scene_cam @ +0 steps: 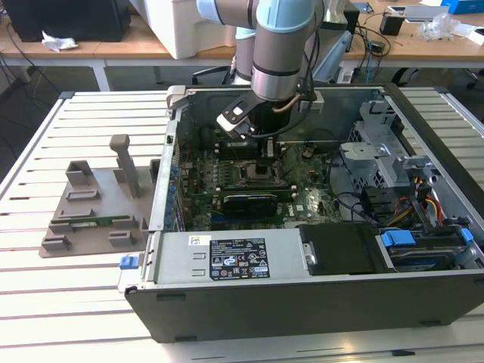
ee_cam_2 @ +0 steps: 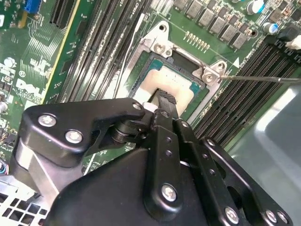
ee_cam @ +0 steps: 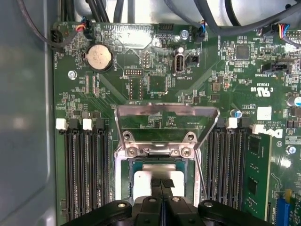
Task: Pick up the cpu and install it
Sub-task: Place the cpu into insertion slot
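Scene: we see an open computer case (scene_cam: pixel 302 306) lying on a slatted table (scene_cam: pixel 76 302), across the middle and the exterior view's right. The robot arm reaches down into it from the upper centre.

Gripper: the gripper (scene_cam: pixel 266 155) hangs over the motherboard (scene_cam: pixel 227 181). In both wrist views (ee_cam: pixel 162 182) its two fingers are pressed together with nothing between them, tips down on the chip.

Cpu: the cpu (ee_cam: pixel 142 183) lies flat inside the socket (ee_cam: pixel 155 151). Its silver top (ee_cam_2: pixel 171 80) shows on either side of the fingertips.

Socket: the metal load plate (ee_cam: pixel 167 113) stands raised and the thin lever (ee_cam_2: pixel 258 78) is swung free. That is why the chip is exposed.

Why held so: we judge the closed fingers act as one blunt tip, pressing or steadying the chip rather than grasping it.

Progress: we judge the chip is placed in its seat but not yet clamped.

Beside the case: a grey parts holder (scene_cam: pixel 91 212) stands at the exterior view's left.
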{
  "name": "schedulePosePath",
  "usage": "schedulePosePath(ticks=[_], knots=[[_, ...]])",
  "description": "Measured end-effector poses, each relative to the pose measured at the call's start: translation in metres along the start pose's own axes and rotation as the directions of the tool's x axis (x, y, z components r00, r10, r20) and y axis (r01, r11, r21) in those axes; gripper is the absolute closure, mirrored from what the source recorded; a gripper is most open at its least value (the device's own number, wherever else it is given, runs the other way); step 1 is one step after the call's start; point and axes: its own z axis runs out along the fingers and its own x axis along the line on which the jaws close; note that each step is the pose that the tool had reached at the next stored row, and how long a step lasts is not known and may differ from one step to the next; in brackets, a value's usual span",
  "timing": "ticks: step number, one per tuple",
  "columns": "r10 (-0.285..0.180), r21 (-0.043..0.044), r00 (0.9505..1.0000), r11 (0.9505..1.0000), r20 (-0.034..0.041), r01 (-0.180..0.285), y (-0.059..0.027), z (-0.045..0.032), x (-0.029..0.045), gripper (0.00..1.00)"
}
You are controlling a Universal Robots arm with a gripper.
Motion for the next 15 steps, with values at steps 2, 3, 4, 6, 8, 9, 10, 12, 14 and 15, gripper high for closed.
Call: schedulePosePath(ticks=[2,3,4,6,8,9,10,12,14,15], knots=[[0.0,-0.0011,1.0,1.0,-0.0015,0.0,0.0038,-0.002,0.0002,0.89],[0.0,0.0,1.0,1.0,0.0003,0.0,0.0043,-0.007,-0.0001,0.89],[0.0,0.0,1.0,1.0,0.0007,0.0,0.0043,-0.011,-0.0002,0.89],[0.0,0.0,1.0,1.0,0.0033,0.0,0.004,-0.0245,-0.0004,0.89],[0.0,0.0,1.0,1.0,0.0057,0.0,0.0026,-0.0519,-0.0012,0.89],[0.0,0.0,1.0,1.0,0.0058,0.0,0.0021,-0.0621,-0.0015,0.89],[0.0,0.0,1.0,1.0,0.0058,0.0,0.0017,-0.0698,-0.0018,0.89],[0.0,0.0,1.0,1.0,0.0058,0.0,0.0012,-0.0795,-0.0021,0.89],[0.0,-0.0001,1.0,1.0,0.0057,0.0,0.0006,-0.0929,-0.0025,0.89],[0.0,0.0,1.0,1.0,0.0059,0.0,0.0004,-0.0975,-0.0027,0.89]])
